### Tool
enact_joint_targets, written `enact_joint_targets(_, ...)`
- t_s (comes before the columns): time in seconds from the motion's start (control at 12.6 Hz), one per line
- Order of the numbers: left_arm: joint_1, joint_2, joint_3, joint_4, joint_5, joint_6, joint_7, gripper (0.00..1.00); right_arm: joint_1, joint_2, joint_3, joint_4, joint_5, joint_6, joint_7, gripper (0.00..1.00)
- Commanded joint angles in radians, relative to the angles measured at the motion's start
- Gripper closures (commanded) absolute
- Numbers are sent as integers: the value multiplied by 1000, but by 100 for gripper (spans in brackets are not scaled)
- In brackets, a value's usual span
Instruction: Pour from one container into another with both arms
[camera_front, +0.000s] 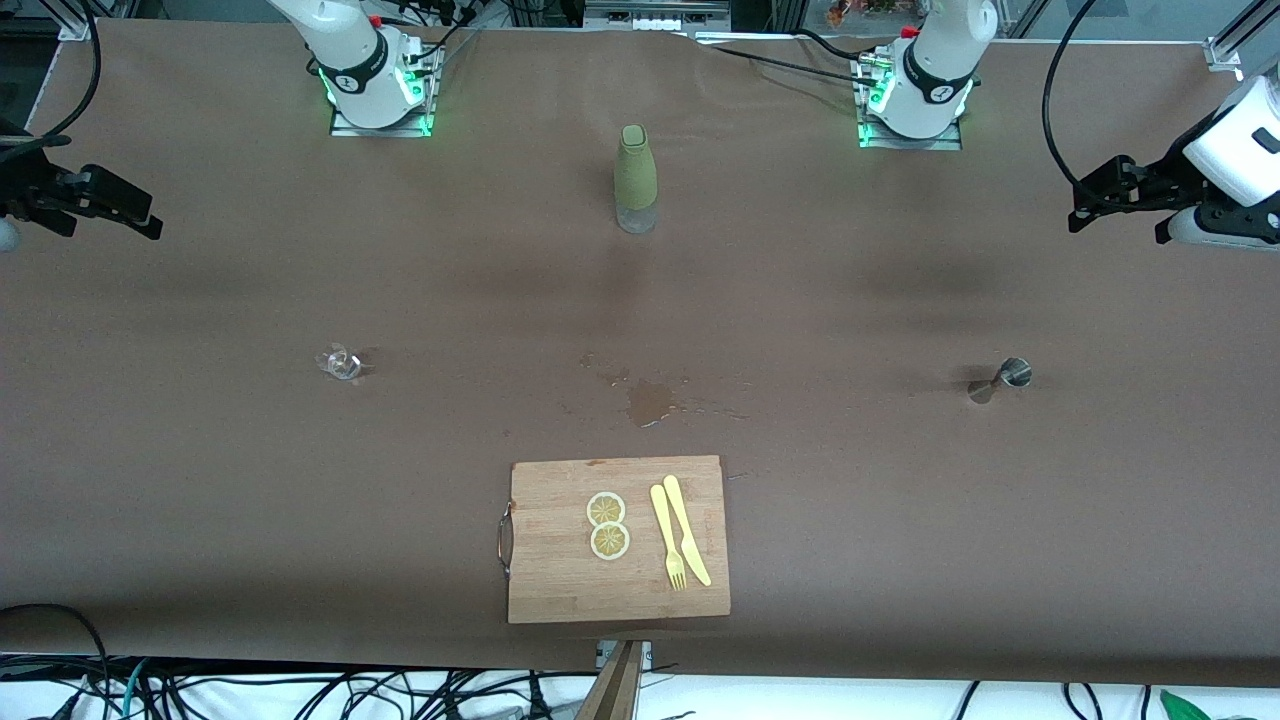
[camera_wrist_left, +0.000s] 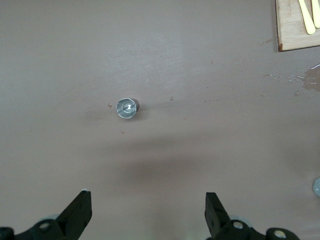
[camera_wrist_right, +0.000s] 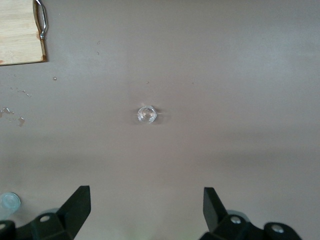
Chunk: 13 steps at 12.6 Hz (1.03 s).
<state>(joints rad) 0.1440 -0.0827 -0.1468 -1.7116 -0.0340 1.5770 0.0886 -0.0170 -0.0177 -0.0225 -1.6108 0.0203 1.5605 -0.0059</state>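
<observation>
cutting board (camera_front: 560, 580) nearest; wrist views alone show both grippers' jaws wide, empty.

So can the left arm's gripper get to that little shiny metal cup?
Probably yes. The left gripper hangs open over bare table near the small steel measuring cup, and nothing stands between them.

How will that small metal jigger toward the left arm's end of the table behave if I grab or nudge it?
The metal jigger looks rigid, so it should not deform. Its narrow waist and small footprint suggest it tips easily if nudged. The shiny surface may slip in the fingers, and droplets beside it hint at wetness.
</observation>
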Motion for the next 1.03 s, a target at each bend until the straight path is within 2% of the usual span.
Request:
enact_joint_targets(0.0, -11, -6, 4, 0, 29, -5, 2, 0, -8, -10, 4, -9, -3, -2, -9, 0)
enact_joint_targets(0.63, -9, -8, -16, 4, 26, -5, -3, 0, -8, -8, 4, -8, -2, 0, -9, 0)
enact_joint_targets(0.95, -8, -3, -16, 4, 23, 37, 13, 0, -8, -8, 4, -9, -2, 0, -9, 0)
